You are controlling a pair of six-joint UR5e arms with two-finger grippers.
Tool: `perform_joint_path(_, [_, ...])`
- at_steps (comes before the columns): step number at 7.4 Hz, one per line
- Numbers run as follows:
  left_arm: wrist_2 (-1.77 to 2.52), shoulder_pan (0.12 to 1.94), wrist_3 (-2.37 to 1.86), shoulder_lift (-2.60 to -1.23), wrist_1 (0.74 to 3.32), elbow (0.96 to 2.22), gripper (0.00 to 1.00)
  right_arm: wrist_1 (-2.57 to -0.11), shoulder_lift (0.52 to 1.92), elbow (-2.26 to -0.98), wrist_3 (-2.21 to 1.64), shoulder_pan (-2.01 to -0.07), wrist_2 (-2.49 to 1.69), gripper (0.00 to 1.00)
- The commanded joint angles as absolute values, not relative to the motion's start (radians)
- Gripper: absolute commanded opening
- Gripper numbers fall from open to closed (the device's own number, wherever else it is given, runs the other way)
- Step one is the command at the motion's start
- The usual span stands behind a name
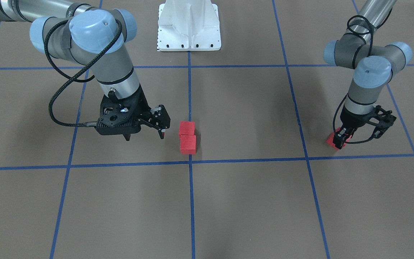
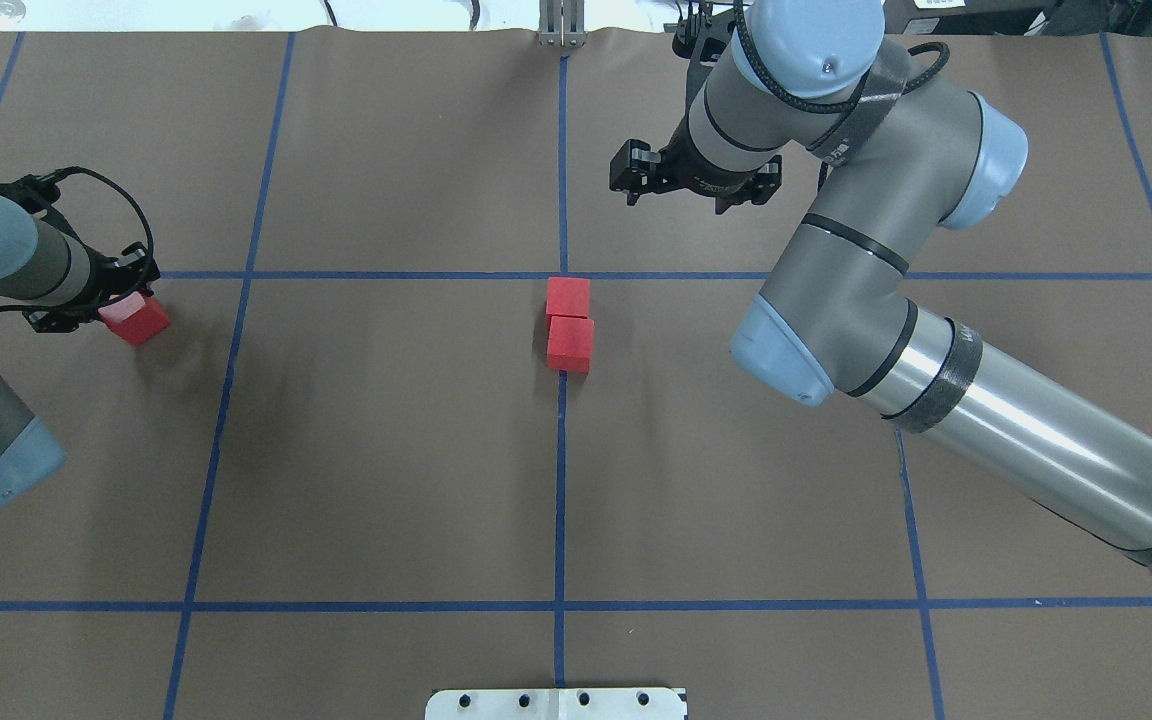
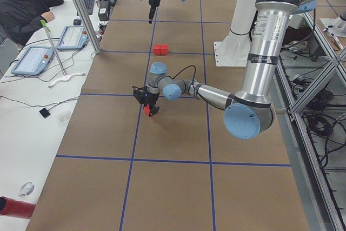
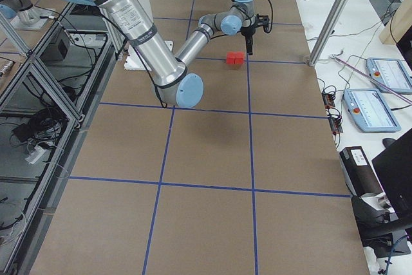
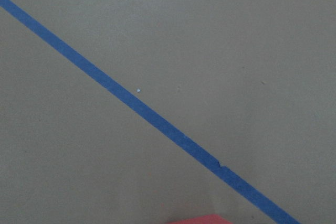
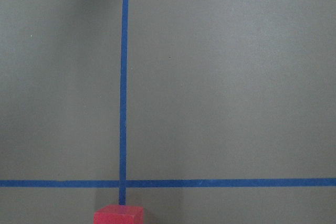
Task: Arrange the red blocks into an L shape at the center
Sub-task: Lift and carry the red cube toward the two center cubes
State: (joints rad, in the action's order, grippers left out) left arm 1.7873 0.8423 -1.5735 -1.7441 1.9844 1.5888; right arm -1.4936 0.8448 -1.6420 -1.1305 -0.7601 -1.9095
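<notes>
Two red blocks (image 1: 187, 128) (image 1: 188, 144) lie touching in a line along the blue tape, just on the robot's side of the center (image 1: 190, 162) crossing. From overhead the pair (image 2: 569, 320) sits right below the center (image 2: 562, 275). My right gripper (image 1: 145, 136) hangs open beside the pair, holding nothing. The third red block (image 1: 332, 140) (image 2: 139, 320) is far off on my left side. My left gripper (image 1: 343, 139) is closing on it, low over the paper. Whether that block rests on the table or is slightly raised I cannot tell.
The white robot base plate (image 1: 189, 32) stands at the table's robot side. Blue tape lines grid the brown surface. A person (image 3: 24, 4) sits at a side desk with tablets (image 3: 32, 60) beyond the table's far edge. Frame posts (image 3: 81, 9) stand along that edge.
</notes>
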Motion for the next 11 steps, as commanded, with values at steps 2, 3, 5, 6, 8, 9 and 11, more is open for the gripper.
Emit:
perform_joint_path(2, [1.798, 0.885, -1.565, -1.765, 1.955, 1.643, 0.0, -1.493, 0.848, -1.646, -1.131, -0.759, -1.913, 0.99])
perform_joint_path(3, [1.824, 0.923, -1.565, -1.88, 1.79, 1.641, 0.0, -1.493, 0.856, -1.661, -1.123, -0.762, -1.924, 0.99])
perform_joint_path(5, [1.88, 0.924, -1.726, -2.05, 1.569, 1.632, 0.0, -1.499, 0.926, -1.716, -1.062, -0.791, -1.951, 0.99])
perform_joint_path(6, [1.94, 0.923, -1.847, -2.137, 1.543, 1.581, 0.0, -1.5, 0.974, -1.729, -0.981, -0.816, -1.991, 0.99])
perform_joint_path(8, [1.945, 0.827, -2.131, -2.257, 1.508, 1.504, 0.0, -1.509, 1.045, -1.743, -0.89, -0.837, -2.073, 0.99])
perform_joint_path(9, [1.945, 0.804, -2.205, -2.363, 1.455, 1.423, 0.0, -1.594, 1.039, -1.761, -0.888, -0.856, -2.144, 0.99])
perform_joint_path(11, [1.945, 0.757, -2.317, -2.564, 1.44, 1.199, 0.0, -1.644, 1.096, -1.842, -0.884, -0.859, -2.143, 0.99])
